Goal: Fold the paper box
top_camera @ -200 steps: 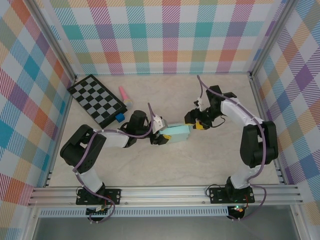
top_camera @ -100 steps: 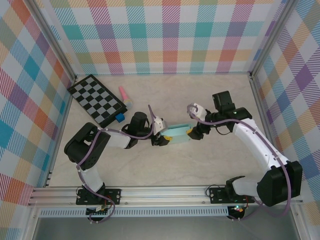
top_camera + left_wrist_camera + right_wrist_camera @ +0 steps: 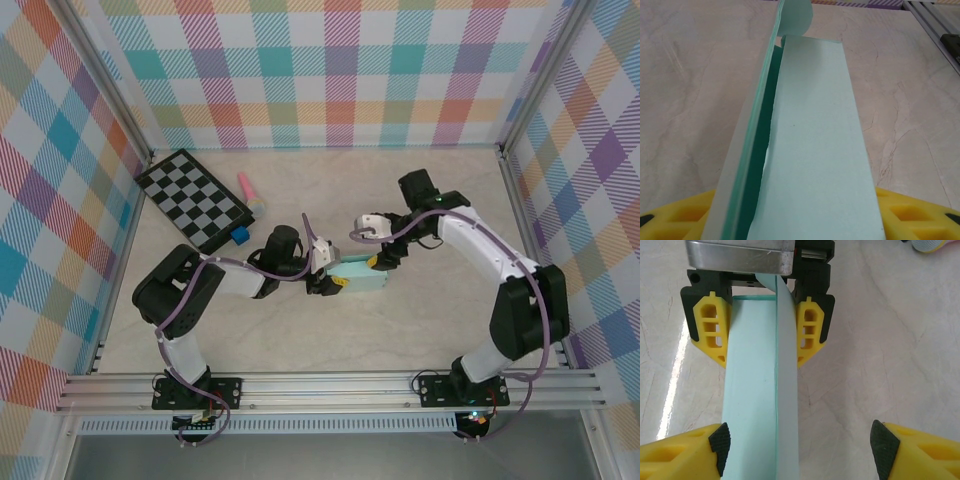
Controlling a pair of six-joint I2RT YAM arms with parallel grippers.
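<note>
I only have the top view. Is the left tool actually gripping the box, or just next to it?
Observer: Gripping. The right wrist view shows the left tool clamped on the box from both sides.
Reviewer: And the other one?
Observer: The right tool is open, straddling the box's other end, one side well clear of it.
Reviewer: Is it closed up?
Observer: No. The left wrist view shows a flap standing ajar, with a gap along its edge.

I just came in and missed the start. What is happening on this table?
Two robot arms are folding a mint paper box on the table. The left claw is clamped on one end. The right claw is open, its fingers either side of the other end. A long side flap is not yet fully closed.
</note>
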